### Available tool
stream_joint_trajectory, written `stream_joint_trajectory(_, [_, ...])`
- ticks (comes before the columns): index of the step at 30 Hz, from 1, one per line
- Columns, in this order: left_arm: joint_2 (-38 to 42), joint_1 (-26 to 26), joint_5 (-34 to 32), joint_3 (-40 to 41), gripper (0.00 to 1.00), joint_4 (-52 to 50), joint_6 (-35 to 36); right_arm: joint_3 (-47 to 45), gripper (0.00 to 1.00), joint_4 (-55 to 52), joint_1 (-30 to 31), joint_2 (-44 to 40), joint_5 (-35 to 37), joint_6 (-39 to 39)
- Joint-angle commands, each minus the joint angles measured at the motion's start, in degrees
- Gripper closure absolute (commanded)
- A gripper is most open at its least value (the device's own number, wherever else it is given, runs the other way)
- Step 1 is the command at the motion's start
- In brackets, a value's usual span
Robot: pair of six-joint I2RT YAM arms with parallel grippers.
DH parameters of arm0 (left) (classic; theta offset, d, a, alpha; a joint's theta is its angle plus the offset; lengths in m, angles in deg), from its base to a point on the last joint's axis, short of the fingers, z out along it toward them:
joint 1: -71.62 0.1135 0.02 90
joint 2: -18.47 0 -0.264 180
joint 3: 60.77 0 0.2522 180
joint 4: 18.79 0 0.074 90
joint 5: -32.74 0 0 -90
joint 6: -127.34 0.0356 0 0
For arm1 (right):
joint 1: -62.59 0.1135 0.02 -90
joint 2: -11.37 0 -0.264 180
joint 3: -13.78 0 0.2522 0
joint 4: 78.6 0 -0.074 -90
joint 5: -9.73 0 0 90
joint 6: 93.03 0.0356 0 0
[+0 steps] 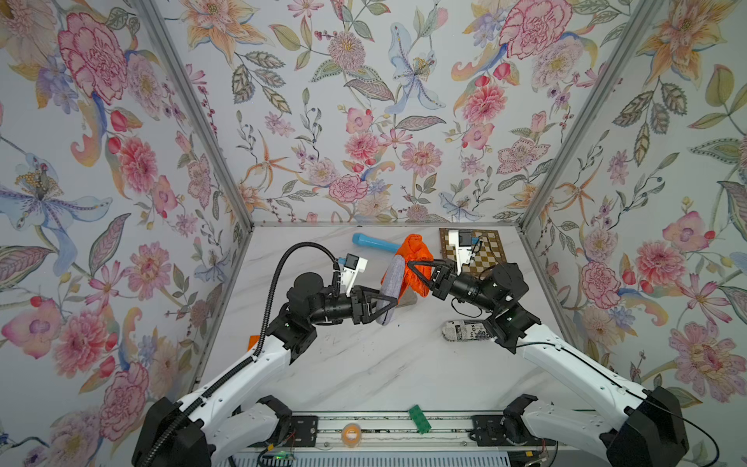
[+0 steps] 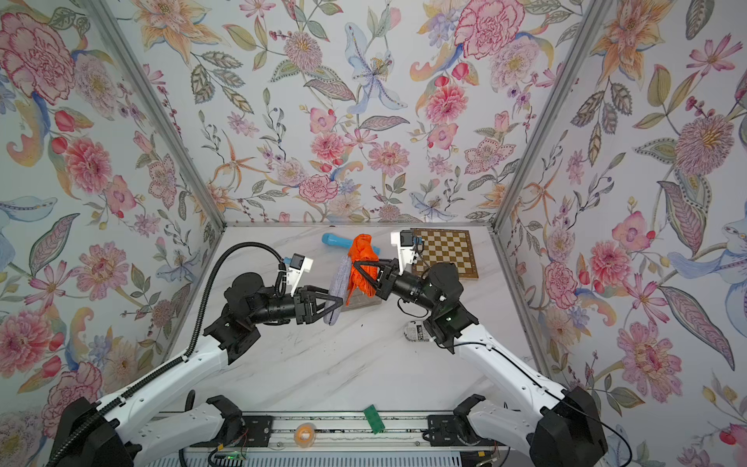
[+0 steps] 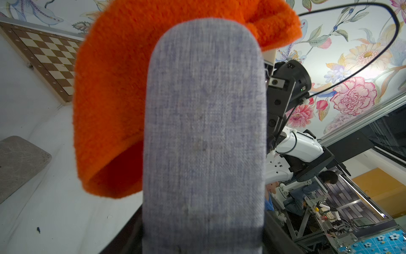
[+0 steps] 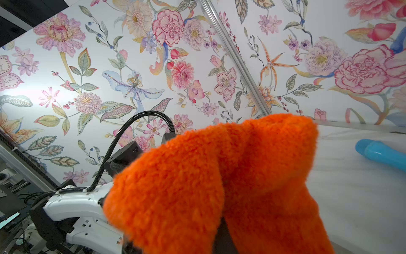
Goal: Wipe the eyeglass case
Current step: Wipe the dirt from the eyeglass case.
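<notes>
The left gripper (image 1: 392, 304) clamps the eyeglass case (image 1: 394, 277), raised over mid-table; beyond, the right gripper (image 1: 411, 265), closed on the orange cloth (image 1: 414, 246), holds it against the case. The left wrist view shows both; the right wrist view, cloth only.

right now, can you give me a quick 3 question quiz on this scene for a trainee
1. True or false: the left gripper holds the eyeglass case.
2. The right gripper is shut on: A) orange cloth B) blue handle C) green block.
3. Fill in: the chessboard lies on the robot's far ____ side.
Key: 1 true; 2 A; 3 right.
</notes>
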Motion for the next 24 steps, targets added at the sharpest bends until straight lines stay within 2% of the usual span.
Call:
stream_joint_trajectory(1, [-0.9,0.9,-1.7,-2.2,0.58,2.2,-0.9,-3.3,1.00,-2.4,5.7,-2.0,-4.9,-1.2])
stream_joint_trajectory(4, [-1.9,1.1,-1.5,-3.7,0.58,3.4,-1.6,-3.9,1.00,-1.1,6.9,-2.1,-4.5,-0.9])
stream_joint_trajectory(8, [-2.7,0.9,-0.4,-3.9,0.58,4.2,-2.7,-0.5,1.00,-0.3,6.4,0.9,-5.9,-2.5])
stream_joint_trajectory(12, [-1.3,0.7,2.5,-0.3,0.57,8.3,-5.5,5.5,1.00,-1.8,1.2,4.4,-8.2,-4.7])
stream_joint_trajectory(16, [1.4,0.5,3.3,2.7,0.57,7.7,-5.1,7.4,1.00,2.0,-3.7,7.3,-11.4,-0.8])
stream_joint_trajectory(19, [2.8,1.0,1.2,3.0,0.57,4.4,-2.2,5.3,1.00,2.2,-1.1,6.9,-11.4,-0.1])
stream_joint_trajectory(24, [1.6,2.5,-0.4,1.7,0.58,6.9,-3.6,-2.1,1.00,3.5,6.7,4.0,-8.8,1.8])
